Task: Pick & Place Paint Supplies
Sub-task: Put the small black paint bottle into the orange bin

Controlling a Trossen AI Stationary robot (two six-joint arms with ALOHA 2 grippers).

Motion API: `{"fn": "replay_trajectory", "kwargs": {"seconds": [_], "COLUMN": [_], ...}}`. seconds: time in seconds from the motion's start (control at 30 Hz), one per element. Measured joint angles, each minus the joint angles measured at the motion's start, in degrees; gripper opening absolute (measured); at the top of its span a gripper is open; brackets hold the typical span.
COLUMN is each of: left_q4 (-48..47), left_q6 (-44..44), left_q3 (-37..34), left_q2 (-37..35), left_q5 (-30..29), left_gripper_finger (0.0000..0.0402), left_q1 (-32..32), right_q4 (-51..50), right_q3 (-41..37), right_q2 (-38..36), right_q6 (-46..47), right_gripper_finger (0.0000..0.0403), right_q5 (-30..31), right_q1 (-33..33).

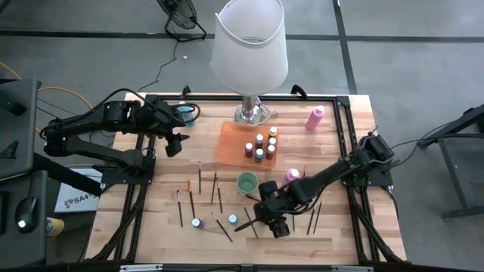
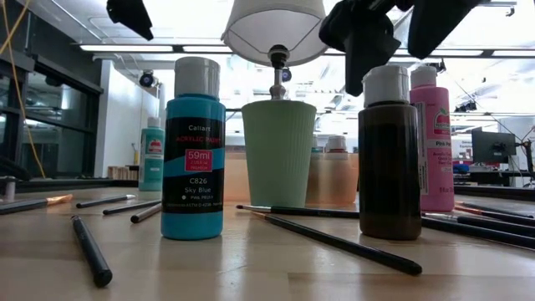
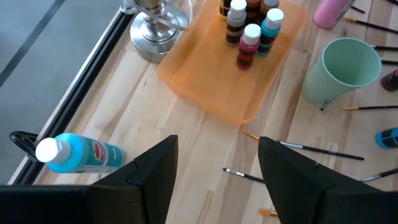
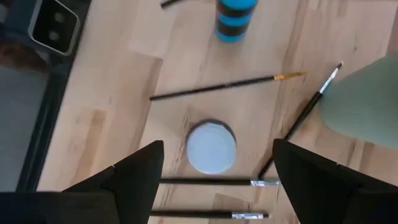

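The right claw (image 1: 266, 217) hangs above the near middle of the wooden worktop (image 1: 348, 143), fingers spread and holding nothing; in its wrist view a dark bottle with a white cap (image 4: 211, 146) stands upright straight below, between the two fingers but apart from them; a sky-blue bottle (image 4: 234, 18) stands just beyond it, and thin dark-handled brushes (image 4: 227, 86) lie scattered around both; in the low view the two bottles stand side by side in front of a pale green cup (image 2: 278, 155), the blue one on the left and the dark one on the right. The left claw (image 1: 175, 141) hovers over the far left part of the worktop, fingers parted with nothing between them; a teal bottle (image 3: 78, 154) stands upright near the worktop's edge, just beside it. An orange tray (image 1: 231, 143) sits in front of the lamp (image 1: 249, 45) and carries a cluster of small paint bottles (image 1: 262, 145), all upright; a pink bottle (image 1: 314, 117) stands near the far right corner, and a second pink bottle (image 1: 292, 174) shows next to the right arm, close to the green cup; more brushes (image 1: 200, 177) lie loose across the near left of the worktop.
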Motion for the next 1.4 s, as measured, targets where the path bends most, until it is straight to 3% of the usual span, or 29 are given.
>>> {"fn": "replay_trajectory", "kwargs": {"seconds": [0.77, 1.2, 1.4], "left_q4": [-0.3, -0.3, -0.1], "left_q6": [0.0, 0.0, -0.2], "left_q3": [0.0, 0.0, 0.0], "left_q2": [0.0, 0.0, 0.0], "left_q5": [0.0, -0.2, -0.6], "left_gripper_finger": [0.0216, 0.0216, 0.0216], "left_q1": [0.0, 0.0, 0.0], "right_q4": [1.0, 0.9, 0.2], "right_q3": [0.0, 0.0, 0.0], "right_q2": [1.7, -3.6, -9.0], "right_q6": [1.6, 24.6, 28.7], "right_gripper_finger": [0.0116, 0.0114, 0.0114], "right_q5": [-1.9, -4.5, -2.1], "right_q1": [0.3, -1.5, -5.2]}}
